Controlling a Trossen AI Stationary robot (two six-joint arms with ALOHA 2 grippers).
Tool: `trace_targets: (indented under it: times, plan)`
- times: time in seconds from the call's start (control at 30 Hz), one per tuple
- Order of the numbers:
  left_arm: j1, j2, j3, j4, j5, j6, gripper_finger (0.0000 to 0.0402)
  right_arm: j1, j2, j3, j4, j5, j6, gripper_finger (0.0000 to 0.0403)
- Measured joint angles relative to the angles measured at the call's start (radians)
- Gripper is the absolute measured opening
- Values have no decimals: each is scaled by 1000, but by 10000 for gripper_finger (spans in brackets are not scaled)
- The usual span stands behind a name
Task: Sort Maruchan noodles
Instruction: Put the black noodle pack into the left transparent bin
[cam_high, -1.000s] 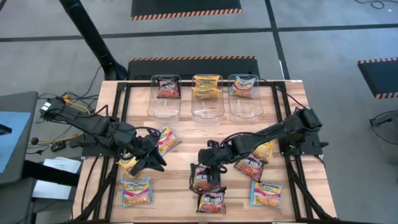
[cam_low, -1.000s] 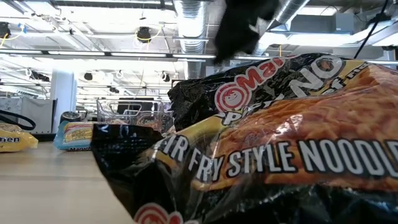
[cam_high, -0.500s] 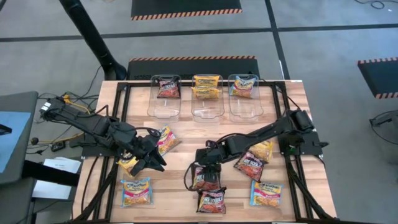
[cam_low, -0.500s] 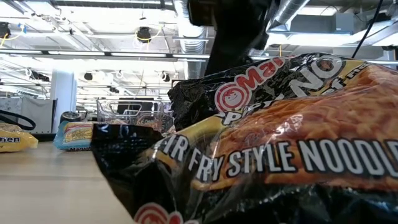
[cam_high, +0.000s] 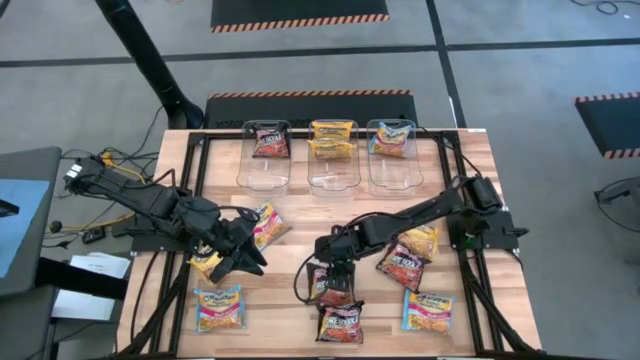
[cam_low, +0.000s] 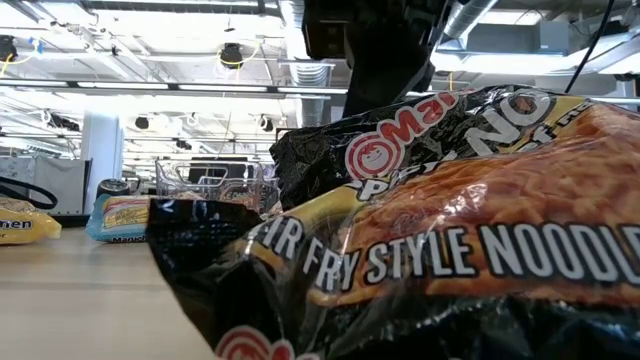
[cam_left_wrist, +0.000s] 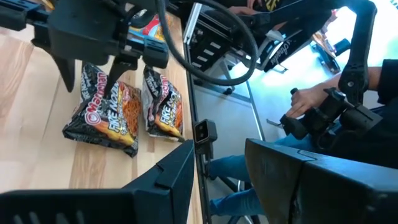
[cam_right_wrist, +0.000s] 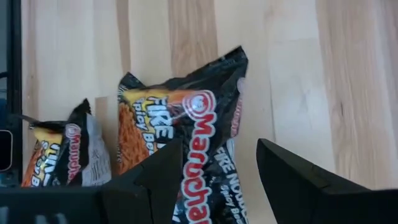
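Three clear tubs (cam_high: 327, 155), one packet flavour each — red-black (cam_high: 269, 141), yellow-orange (cam_high: 331, 137), blue-yellow (cam_high: 391, 139)

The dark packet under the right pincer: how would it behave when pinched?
The dark packet looks crinkly and puffed, so it probably crumples and yields. Its glossy film may slip. The open right pincer straddles it, not yet gripping.

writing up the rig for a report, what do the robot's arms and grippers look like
Both arms are dark, near-black jointed links. Each ends in a gripper, the left gripper and the right gripper, with two flat angular black fingers. A black cable loops beside the right arm.
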Motion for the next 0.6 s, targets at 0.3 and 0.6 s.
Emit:
trace_targets:
  times: [0.3,0.6]
  plan:
    - [0,0,0,1,0,0,129,-8,0,0,1,7,-4,229]
    - [0,0,0,1,0,0,129,-20,0,0,8,6,-3,229]
